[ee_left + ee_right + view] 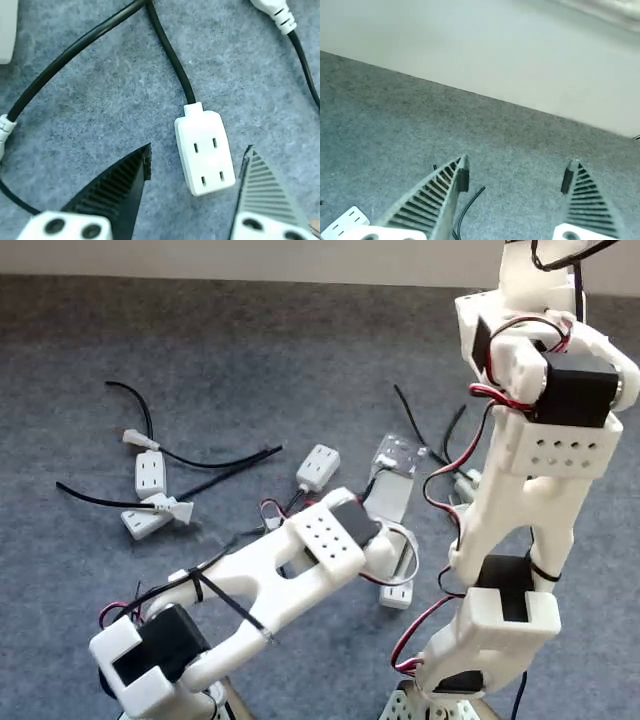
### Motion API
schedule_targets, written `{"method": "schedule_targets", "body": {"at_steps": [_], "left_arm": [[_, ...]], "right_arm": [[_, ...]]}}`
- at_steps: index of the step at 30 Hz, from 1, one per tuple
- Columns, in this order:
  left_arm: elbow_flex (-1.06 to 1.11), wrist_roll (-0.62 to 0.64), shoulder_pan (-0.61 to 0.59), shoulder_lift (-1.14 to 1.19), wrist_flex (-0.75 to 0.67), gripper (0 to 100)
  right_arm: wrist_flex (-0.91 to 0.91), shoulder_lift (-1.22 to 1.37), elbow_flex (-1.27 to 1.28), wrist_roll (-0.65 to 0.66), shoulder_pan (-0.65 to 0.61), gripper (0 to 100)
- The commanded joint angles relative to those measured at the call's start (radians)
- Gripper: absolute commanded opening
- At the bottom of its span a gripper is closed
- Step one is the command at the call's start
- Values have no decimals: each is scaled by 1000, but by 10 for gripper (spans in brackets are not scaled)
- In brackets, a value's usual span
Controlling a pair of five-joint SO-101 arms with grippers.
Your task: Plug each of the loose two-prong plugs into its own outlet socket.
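A white outlet socket [205, 155] with two pairs of slots lies flat on the grey carpet, and a black cord [170, 55] runs from its end. My left gripper [197, 149] hovers over it, open, one finger on each side and nothing held. A white plug [272, 10] on a black cord lies beyond it. In the high view the left gripper [393, 475] is at the carpet's middle. My right gripper [515, 172] is open and empty, raised high over the carpet, with a white socket [345, 222] far below it.
More white sockets lie at the left [150, 472], [145, 522], near the middle [318, 467] and beside the left arm [398, 592], with black cords [215, 475] trailing between them. The right arm [520, 510] stands tall at the right. A pale wall [495, 45] borders the carpet.
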Motion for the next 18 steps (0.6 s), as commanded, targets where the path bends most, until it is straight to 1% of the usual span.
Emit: {"method": "schedule_targets", "body": {"at_steps": [1, 4, 6, 9, 11, 16, 18], "left_arm": [[58, 31, 18, -42, -137, 295], [93, 58, 13, -28, -209, 295], [93, 64, 12, 25, -241, 295], [35, 64, 12, 143, -247, 295], [-35, 64, 12, 217, -196, 295], [-236, 64, 12, 351, 8, 293], [-289, 63, 12, 394, 52, 264]], "right_arm": [[5, -19, -42, 14, 15, 297], [5, -19, -42, 14, 15, 297], [7, -19, -42, 14, 15, 297], [7, -19, -44, 14, 31, 297], [7, -19, -45, 14, 45, 297], [4, -21, -47, 14, 64, 297], [4, -21, -47, 14, 59, 297]]}}
